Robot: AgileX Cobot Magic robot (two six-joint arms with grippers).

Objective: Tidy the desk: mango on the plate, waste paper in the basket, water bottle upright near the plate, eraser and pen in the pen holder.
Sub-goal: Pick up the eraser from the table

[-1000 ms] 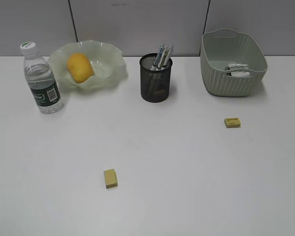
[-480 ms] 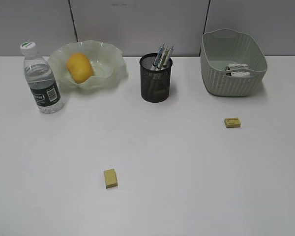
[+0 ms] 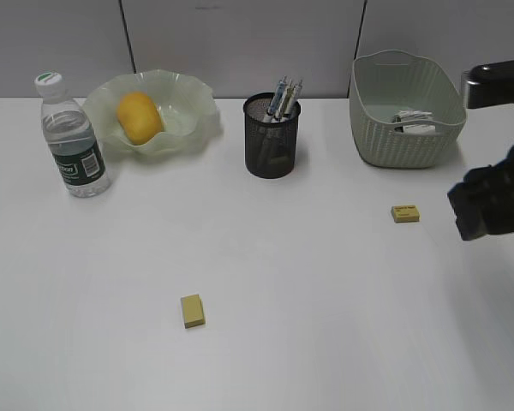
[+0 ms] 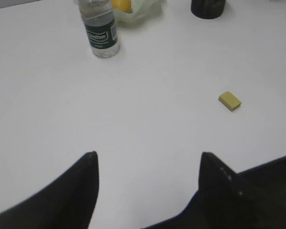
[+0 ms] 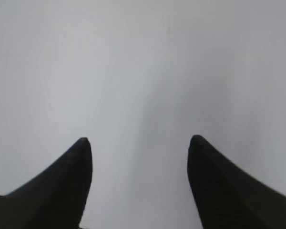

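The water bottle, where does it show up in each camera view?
Exterior view: water bottle upright at far left, beside the plate.
Left wrist view: at the top, left of centre.
Right wrist view: not in it.
Shared landmark: the mango, next to the bottle, at the left wrist view's top edge.

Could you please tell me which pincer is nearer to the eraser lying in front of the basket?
Right. The right pincer enters just right of that eraser; the left pincer is raised over the desk's left side.
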